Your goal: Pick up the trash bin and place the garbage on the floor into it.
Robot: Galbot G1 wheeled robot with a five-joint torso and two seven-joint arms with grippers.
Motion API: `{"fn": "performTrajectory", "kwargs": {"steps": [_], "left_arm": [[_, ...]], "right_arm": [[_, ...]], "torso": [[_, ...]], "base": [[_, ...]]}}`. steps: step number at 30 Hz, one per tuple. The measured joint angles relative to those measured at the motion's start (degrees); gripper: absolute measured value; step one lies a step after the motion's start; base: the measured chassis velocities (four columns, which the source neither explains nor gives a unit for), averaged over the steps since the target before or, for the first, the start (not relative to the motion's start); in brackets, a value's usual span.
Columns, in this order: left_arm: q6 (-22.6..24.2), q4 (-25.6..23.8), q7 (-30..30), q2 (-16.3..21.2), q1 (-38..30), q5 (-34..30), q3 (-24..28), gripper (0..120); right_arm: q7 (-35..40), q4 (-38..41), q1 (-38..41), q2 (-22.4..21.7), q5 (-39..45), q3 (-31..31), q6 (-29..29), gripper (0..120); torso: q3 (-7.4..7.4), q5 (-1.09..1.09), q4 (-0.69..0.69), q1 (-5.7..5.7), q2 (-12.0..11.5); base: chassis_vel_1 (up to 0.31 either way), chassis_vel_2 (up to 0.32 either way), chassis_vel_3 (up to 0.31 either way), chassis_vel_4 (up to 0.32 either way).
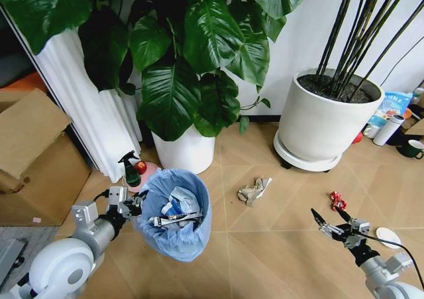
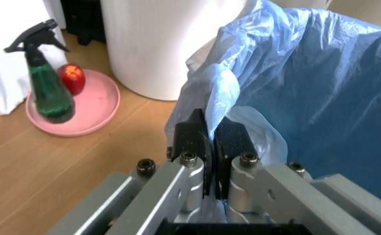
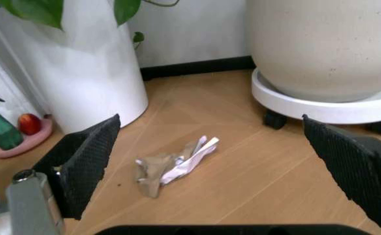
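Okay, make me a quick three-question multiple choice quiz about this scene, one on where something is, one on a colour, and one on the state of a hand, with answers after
1. Where does the crumpled paper scrap lie?
A. Inside the trash bin
B. On the floor between the two white plant pots
C. On the pink plate

2. What colour is the bag lining the trash bin?
A. Black
B. Light blue
C. Yellow

3. What state is the left hand in?
A. Wide open above the floor
B. Holding the spray bottle
C. Shut on the bin's bag at its rim

Answers:
1 B, the head view shows it on bare floor in front of both pots.
2 B, the crinkled liner is light blue in both the head and left wrist views.
3 C, the left wrist view shows its fingers pressed together on the plastic.
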Motion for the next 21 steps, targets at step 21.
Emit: {"fn": "performTrajectory", "kwargs": {"steps": [21], "left_arm": [[0.0,0.6,0.0,-0.2,-0.7,-0.3,0.3,0]], "right_arm": [[-1.4,-0.5,1.0,-0.7,-3.3,-0.1,2.2,100]], "torso": [[0.0,-0.01,0.0,0.0,0.0]], "base": [[-0.194,0.021,0.188,-0.012]]}}
